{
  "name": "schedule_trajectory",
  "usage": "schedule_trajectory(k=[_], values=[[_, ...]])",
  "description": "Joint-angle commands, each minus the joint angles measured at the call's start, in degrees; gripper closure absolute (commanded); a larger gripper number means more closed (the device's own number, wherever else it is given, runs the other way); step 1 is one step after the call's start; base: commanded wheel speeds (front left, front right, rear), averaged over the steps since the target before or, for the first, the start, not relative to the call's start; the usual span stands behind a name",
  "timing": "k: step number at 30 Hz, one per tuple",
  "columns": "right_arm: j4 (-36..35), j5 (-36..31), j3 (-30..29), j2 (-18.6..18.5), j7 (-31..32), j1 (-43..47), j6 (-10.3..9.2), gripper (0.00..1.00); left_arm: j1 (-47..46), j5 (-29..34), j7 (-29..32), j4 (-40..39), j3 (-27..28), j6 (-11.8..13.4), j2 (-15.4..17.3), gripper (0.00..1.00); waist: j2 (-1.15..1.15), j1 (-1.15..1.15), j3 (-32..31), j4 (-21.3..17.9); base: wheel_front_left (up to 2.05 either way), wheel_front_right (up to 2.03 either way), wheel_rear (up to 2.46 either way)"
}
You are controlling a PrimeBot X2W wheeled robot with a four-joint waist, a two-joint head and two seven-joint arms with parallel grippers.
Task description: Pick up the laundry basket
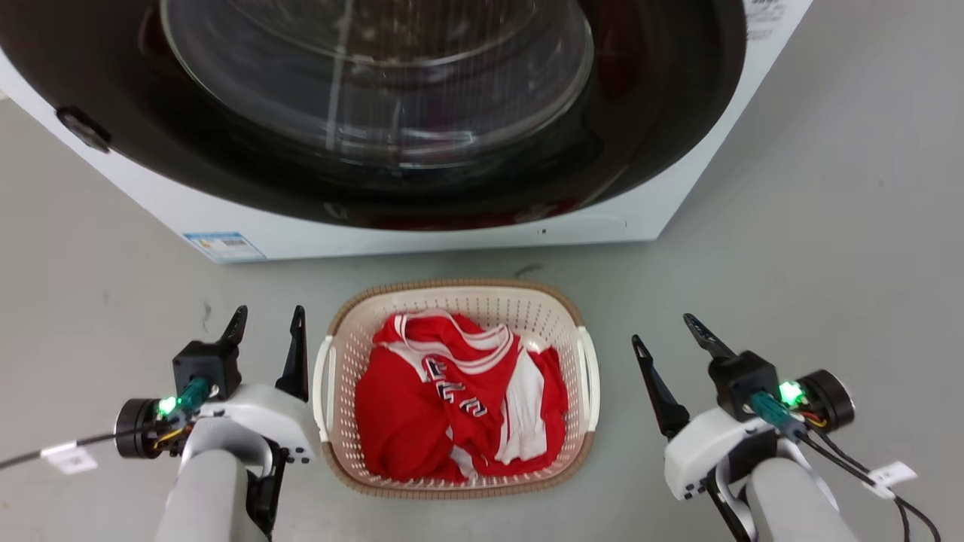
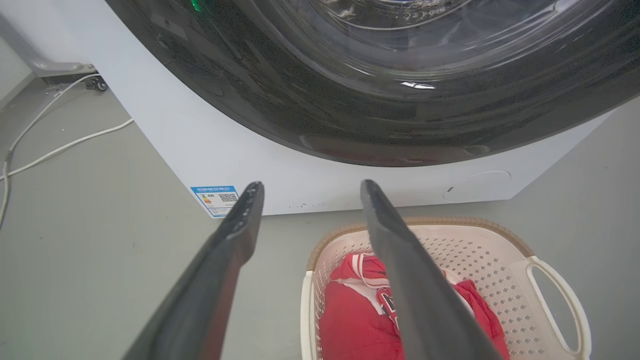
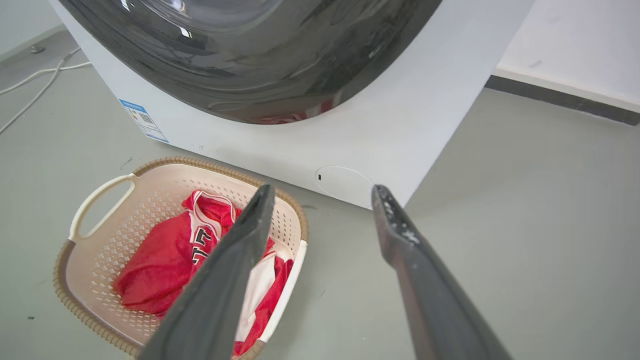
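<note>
left gripper [image 1: 269, 310] open, empty, beside basket [image 1: 459, 287] | right gripper [image 1: 664, 329] open, empty, farther off | risk: uneven side grasps could tip basket, spilling jersey [image 1: 452, 391]

laundry basket [image 1: 527, 309]: cream-white walls with an even grid of small holes; tan woven-look rim; white side handles
garment [image 1: 422, 421]: red, with white striped trim, a white side panel and dark lettering edged in white
washing machine [image 1: 422, 229]: white body; glossy black door ring around clear glass
sticker [image 1: 224, 245]: blue and white, at the machine's lower left corner
floor [image 1: 828, 263]: plain grey with a few dark marks
left gripper [image 1: 269, 310]: dark fingers, white wrist shell, green light
right gripper [image 1: 663, 329]: the same colours
cables [image 2: 60, 147]: white, far left
skirting [image 3: 560, 97]: dark strip under a white wall, far right
</note>
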Motion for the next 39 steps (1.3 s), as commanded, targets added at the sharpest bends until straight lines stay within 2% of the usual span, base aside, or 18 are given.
schedule_trajectory(k=[1, 12, 27, 39], values=[[2.5, -0.2, 0.6, -0.1, -0.1, -2.4, -0.06, 0.00, -2.3, 0.2, -0.2, 2.3, -0.2, -0.3, 0.6, 0.00, 0.00, -0.01, 2.6, -0.1, 0.00, 0.00, 0.00], [17.5, 0.6, 4.3, -0.1, -0.1, -13.5, -0.06, 0.00, -12.5, -0.6, -0.2, 18.5, -3.5, -0.8, 3.7, 0.00, 0.00, -0.01, 9.9, -0.1, 0.00, 0.00, 0.00], [34.4, 5.5, 13.2, -0.1, 0.5, -24.2, -0.06, 0.00, -21.1, -5.8, -0.2, 32.2, -11.4, -0.9, 3.6, 0.00, 0.00, -0.01, 18.0, 0.9, 0.00, 0.00, 0.00], [39.3, 11.4, 19.1, -0.1, 2.2, -30.1, -0.06, 0.00, -25.8, -11.3, 0.0, 38.2, -18.7, -0.9, 3.5, 0.00, 0.00, -0.01, 23.0, 1.2, 0.00, 0.00, 0.00]])
